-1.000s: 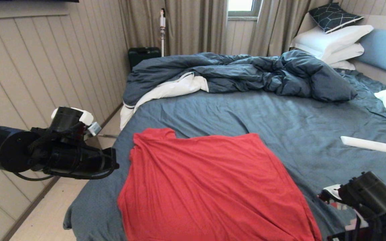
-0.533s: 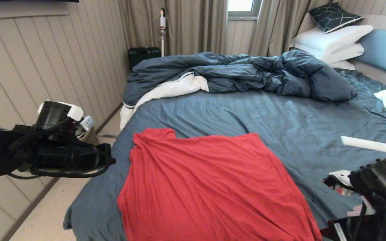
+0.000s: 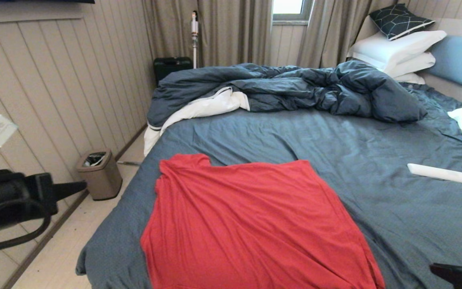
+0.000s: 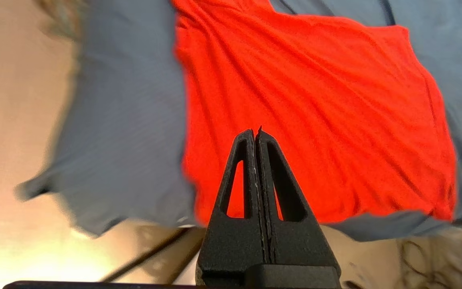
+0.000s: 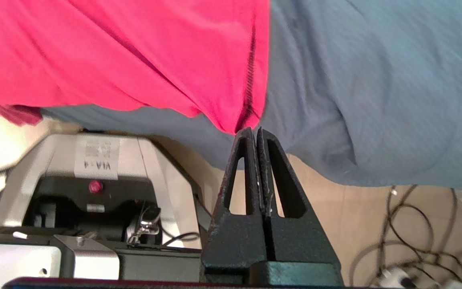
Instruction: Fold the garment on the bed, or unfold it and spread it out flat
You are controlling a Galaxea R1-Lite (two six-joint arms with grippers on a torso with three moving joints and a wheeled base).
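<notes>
The red T-shirt [image 3: 251, 224] lies spread with soft wrinkles on the near part of the bed [image 3: 295, 136], its slate-blue sheet showing all round it. My left gripper [image 3: 76, 186] hangs off the bed's left side over the floor, shut and empty; in the left wrist view the gripper [image 4: 256, 130] points at the T-shirt [image 4: 315, 104] from a distance. My right gripper [image 5: 254, 129] is shut and empty too, held off the near right corner of the bed, beyond the T-shirt's hem corner [image 5: 239, 116]. Only a sliver of the right arm [image 3: 461, 273] shows in the head view.
A rumpled dark blue duvet [image 3: 295, 86] fills the far part of the bed, with white pillows [image 3: 399, 48] at the headboard. A white remote-like bar [image 3: 437, 173] lies on the sheet at the right. A small bin [image 3: 99, 174] stands on the floor at the left.
Both arms have drawn back from the bed, the left one toward the left edge, the right one up and out to the right. The bin has come into sight. The T-shirt has not moved.
</notes>
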